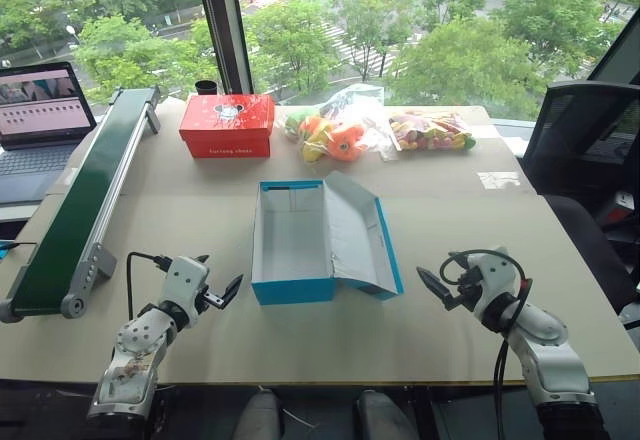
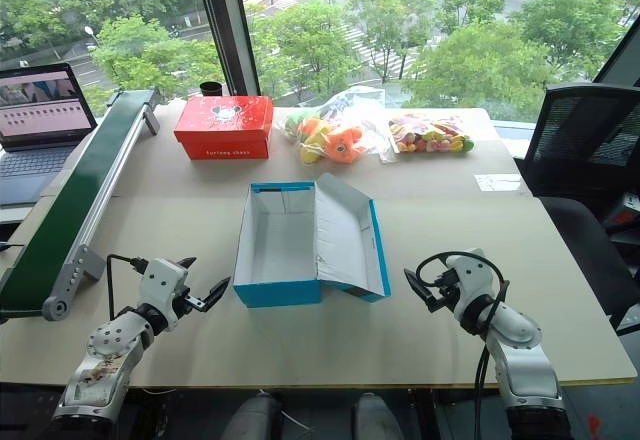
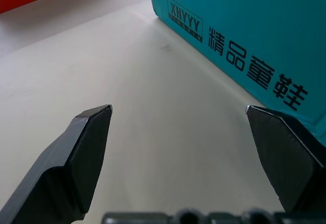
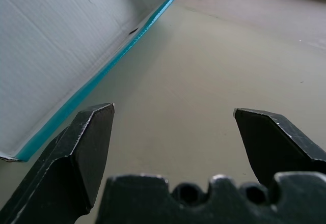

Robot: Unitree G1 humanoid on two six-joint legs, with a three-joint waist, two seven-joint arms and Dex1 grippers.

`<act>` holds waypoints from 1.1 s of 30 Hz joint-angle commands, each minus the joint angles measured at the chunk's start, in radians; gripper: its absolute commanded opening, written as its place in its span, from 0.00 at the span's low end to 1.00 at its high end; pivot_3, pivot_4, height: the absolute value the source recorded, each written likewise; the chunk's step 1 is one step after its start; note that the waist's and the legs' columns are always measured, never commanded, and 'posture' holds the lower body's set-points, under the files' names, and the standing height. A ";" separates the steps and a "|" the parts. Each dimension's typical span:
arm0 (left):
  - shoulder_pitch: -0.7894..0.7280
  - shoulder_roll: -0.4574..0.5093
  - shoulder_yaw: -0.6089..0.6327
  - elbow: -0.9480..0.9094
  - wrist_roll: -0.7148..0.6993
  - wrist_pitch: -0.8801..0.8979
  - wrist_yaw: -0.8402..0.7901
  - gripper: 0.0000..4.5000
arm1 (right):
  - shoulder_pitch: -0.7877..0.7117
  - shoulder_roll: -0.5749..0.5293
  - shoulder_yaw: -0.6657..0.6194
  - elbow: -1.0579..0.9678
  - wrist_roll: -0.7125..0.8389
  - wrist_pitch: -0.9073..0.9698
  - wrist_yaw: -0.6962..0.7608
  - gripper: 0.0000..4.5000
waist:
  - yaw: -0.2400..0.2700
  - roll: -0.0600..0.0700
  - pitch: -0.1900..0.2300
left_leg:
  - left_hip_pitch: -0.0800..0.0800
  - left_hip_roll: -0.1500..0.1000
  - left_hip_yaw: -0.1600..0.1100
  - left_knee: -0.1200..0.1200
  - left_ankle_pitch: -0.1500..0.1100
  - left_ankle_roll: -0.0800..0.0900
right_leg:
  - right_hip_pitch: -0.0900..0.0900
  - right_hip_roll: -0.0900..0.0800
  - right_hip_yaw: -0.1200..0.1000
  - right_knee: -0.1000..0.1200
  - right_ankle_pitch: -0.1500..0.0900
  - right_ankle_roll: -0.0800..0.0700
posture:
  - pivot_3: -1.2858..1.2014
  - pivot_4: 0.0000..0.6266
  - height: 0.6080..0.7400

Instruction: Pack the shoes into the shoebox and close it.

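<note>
Left wrist view: black lettering on shoebox (image 3: 244, 35) side, unreadable from head; both end effectors released, empty.

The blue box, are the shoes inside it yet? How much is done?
Not yet. Done: the blue shoebox sits open on the table, lid flopped to one side, white inside with nothing in it. In hand: nothing; the left end effector and right end effector are open beside it. Left: fetching the shoes, packing them, and shutting the lid.
</note>
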 commanded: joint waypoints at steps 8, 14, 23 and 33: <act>-0.218 0.121 0.297 -0.045 -0.090 0.057 0.160 1.00 | -0.431 -0.187 -0.109 0.201 0.082 0.065 0.073 0.99 | -0.009 -0.001 0.005 | 0.001 0.000 0.000 0.002 0.001 0.001 | 0.000 0.001 0.000 0.001 0.002 0.000 | 0.52 0.24 0.99; -0.276 0.157 0.431 -0.127 -0.097 0.211 0.302 1.00 | -0.724 -0.137 -0.006 0.287 0.094 0.115 0.176 0.99 | -0.009 -0.001 0.005 | -0.001 0.000 0.000 0.000 0.000 0.001 | 0.000 0.001 0.000 -0.001 0.007 -0.006 | 0.52 0.24 0.99; -0.165 0.183 0.578 -0.057 -0.119 0.255 0.309 1.00 | -0.860 0.073 0.209 0.181 0.182 0.274 0.402 0.99 | -0.006 -0.003 0.006 | -0.004 0.000 -0.003 0.000 -0.001 0.002 | -0.003 0.000 -0.004 0.001 0.007 -0.007 | 0.52 0.24 0.99; -0.247 0.280 0.556 0.292 -0.156 0.154 0.131 1.00 | -0.785 0.230 0.336 0.073 0.172 0.305 0.412 0.99 | 0.004 -0.008 0.006 | -0.003 0.001 -0.004 0.000 0.000 0.001 | -0.003 0.001 -0.005 0.001 0.008 -0.008 | 0.52 0.24 0.99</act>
